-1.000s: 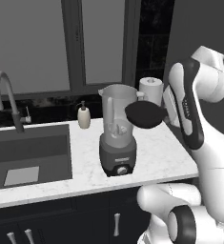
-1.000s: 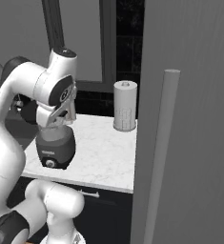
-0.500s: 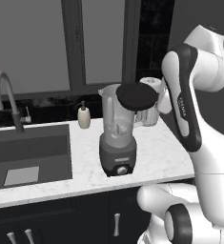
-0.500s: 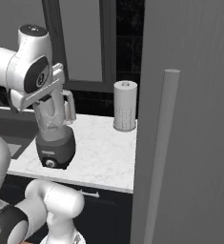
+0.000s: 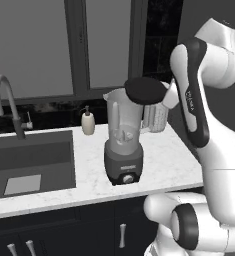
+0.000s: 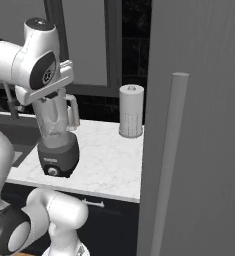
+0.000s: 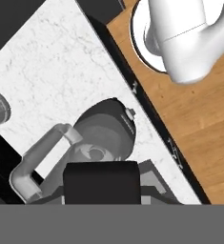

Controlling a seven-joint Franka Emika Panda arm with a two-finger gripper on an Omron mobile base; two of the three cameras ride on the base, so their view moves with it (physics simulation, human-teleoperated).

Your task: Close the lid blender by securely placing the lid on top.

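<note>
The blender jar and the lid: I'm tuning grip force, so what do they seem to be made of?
The jar looks like clear glass or hard plastic: the inner parts show through its wall. The lid looks like matte black plastic or rubber, with no shine on its face. Being rendered, both are guesses. The end effector's grip on the lid can't be made out.

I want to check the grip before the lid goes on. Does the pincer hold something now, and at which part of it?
It holds the lid, gripped at its right edge, above the blender jar's mouth. The fingertips themselves are hidden.
</note>
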